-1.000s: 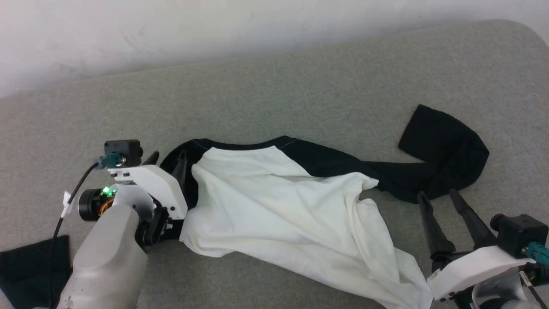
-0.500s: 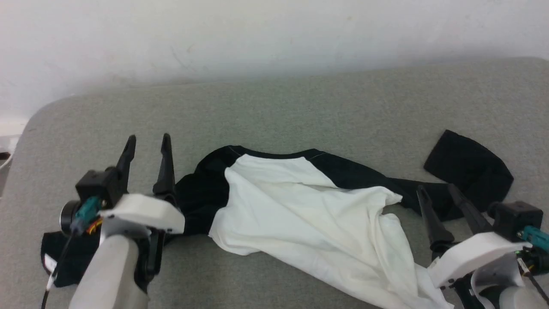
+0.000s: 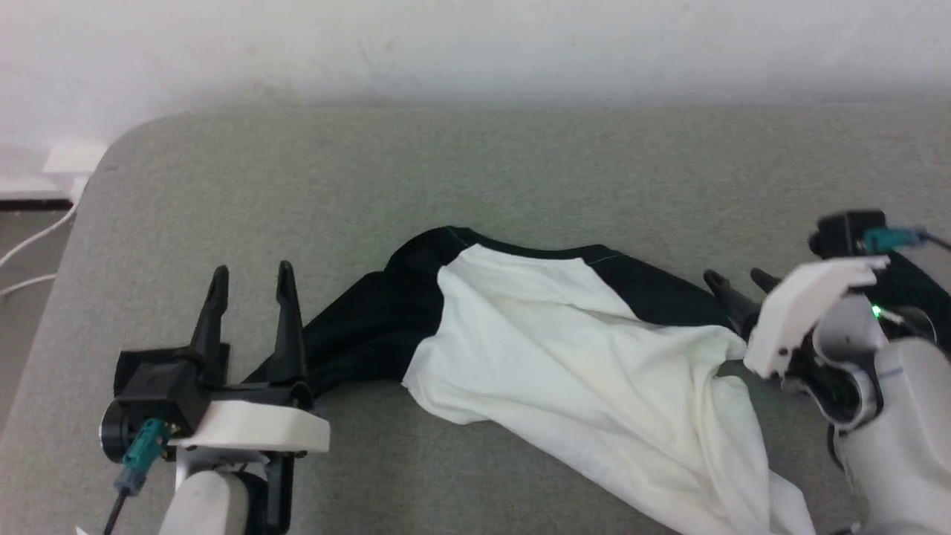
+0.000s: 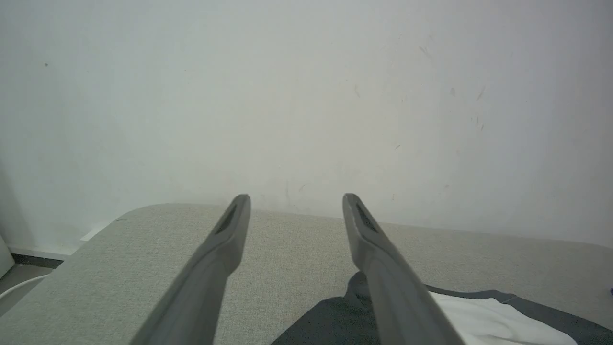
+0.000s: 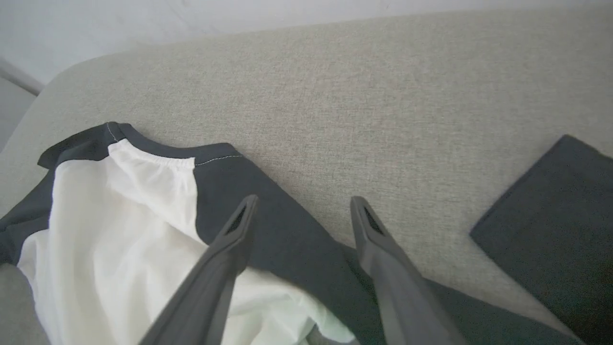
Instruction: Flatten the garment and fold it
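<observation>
We see the garment (image 3: 579, 357) lying crumpled on the grey surface (image 3: 446, 163) between our two sets of jaws. Its white body is bunched into diagonal folds, with black sleeves and a black collar edge (image 5: 158, 149) stitched in pale thread. One black sleeve (image 3: 349, 327) lies just right of the left jaws, which stand spread and empty. The right jaws, also spread and gripping nothing, hover over the other black shoulder (image 5: 287, 239) — its sleeve end (image 5: 550, 230) lies flat to their right.
</observation>
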Robot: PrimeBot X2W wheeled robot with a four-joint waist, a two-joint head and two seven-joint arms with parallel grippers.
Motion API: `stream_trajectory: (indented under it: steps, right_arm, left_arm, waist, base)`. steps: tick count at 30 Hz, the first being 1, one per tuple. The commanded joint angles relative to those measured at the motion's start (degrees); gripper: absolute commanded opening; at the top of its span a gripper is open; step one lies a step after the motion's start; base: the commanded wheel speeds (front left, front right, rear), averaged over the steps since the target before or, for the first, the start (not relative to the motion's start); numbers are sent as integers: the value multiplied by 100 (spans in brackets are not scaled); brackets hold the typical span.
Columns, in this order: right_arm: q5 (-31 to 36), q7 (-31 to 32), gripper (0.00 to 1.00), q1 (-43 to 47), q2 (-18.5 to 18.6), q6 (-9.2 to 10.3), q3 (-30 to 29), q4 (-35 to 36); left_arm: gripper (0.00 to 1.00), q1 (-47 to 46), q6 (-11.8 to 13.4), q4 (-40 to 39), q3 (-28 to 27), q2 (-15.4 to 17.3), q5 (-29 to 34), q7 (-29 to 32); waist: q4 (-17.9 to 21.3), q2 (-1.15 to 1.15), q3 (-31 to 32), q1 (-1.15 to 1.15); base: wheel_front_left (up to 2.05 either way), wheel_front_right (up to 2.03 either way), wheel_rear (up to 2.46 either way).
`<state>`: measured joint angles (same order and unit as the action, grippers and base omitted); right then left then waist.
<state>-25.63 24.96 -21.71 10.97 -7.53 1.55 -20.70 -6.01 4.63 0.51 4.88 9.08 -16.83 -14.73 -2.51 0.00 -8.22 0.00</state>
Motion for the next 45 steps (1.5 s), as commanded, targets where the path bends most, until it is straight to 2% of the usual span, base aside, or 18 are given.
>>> stream_trajectory:
  steps: [1,6,11,18,20,21,22,23,26,29,32,39,42,45]
  right_arm:
    - [-198,346,100,-420,89,4,236,-274]
    - [-528,1066,100,-1198,300,4,770,-872]
    - [-667,1340,100,-1726,437,4,1235,-1348]
    - [-923,1732,100,-2021,473,4,1794,-2011]
    - [-1018,2021,100,-2025,476,4,1957,-2238]
    - [-1083,2132,58,-2019,468,4,2017,-2318]
    - [-1157,2221,34,-2010,452,4,2056,-2389]
    - [-1185,2291,0,-2009,456,4,2121,-2441]
    - [-1276,2197,0,-2035,472,4,2283,-2411]
    - [-1237,1666,0,-2152,576,4,2395,-2229]
    - [-1158,1084,0,-2277,671,4,2454,-2103]
    - [-1142,497,0,-2538,648,4,2766,-2003]
    - [-1181,428,0,-2615,565,4,2927,-2004]
    - [-1251,363,0,-2697,508,4,3086,-2014]
  left_arm:
    - [100,12,-63,-40,-1,-102,73,-26]
    - [100,-85,-205,-23,44,-286,138,-27]
    - [100,-198,-322,25,48,-402,184,-27]
    - [100,-282,-417,156,10,-487,216,-27]
    - [100,-294,-437,201,-6,-505,232,-27]
    - [100,-296,-444,228,-16,-513,237,-27]
    - [100,-300,-450,252,-28,-519,243,-27]
    - [100,-308,-457,275,-45,-524,250,-27]
    - [100,-366,-490,374,-87,-524,264,-27]
    - [100,-575,-590,526,-83,-443,245,-5]
    - [100,-1028,-769,695,-14,-340,143,316]
    - [100,-2494,-1156,1758,563,-24,-316,1899]
    - [100,-3044,-1203,2363,1037,180,-629,2608]
    - [100,-3461,-1208,2768,1711,447,-1192,3217]
  waist:
    - [-319,0,-311,0]
    - [-517,0,-540,0]
    - [-631,0,-746,0]
    - [-681,0,-879,0]
    - [-687,0,-887,0]
    - [-686,0,-887,0]
    - [-681,0,-883,0]
    - [-672,0,-877,0]
    - [-626,0,-820,0]
    - [-560,0,-744,0]
    - [-485,0,-678,0]
    - [-134,0,-729,0]
    - [47,0,-816,0]
    - [213,0,-917,0]
  base:
    - [0,0,0]
    - [0,0,0]
    - [0,0,0]
    - [0,0,0]
    - [0,0,0]
    - [0,0,0]
    - [0,0,0]
    - [0,0,0]
    - [0,0,0]
    - [0,0,0]
    - [0,0,0]
    - [0,0,0]
    - [0,0,0]
    - [0,0,0]
